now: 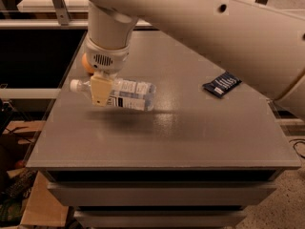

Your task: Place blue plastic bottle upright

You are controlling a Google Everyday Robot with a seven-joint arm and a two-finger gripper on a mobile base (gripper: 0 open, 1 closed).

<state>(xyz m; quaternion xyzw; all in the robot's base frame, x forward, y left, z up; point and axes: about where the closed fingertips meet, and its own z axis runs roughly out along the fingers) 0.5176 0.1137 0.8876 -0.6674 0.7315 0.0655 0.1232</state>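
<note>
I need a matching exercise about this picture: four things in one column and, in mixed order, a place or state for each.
1 hand; 2 blue plastic bottle; 3 orange; 4 snack wrapper
A flat on the table, right side
B half hidden behind the arm
C held sideways above the table
D shut on the bottle near its cap, over the table's left side
Pairs: 1-D, 2-C, 3-B, 4-A

Grey drawer table (190, 142) stands on speckled floor (291, 202) (cardboard box (43, 205) beside)
</note>
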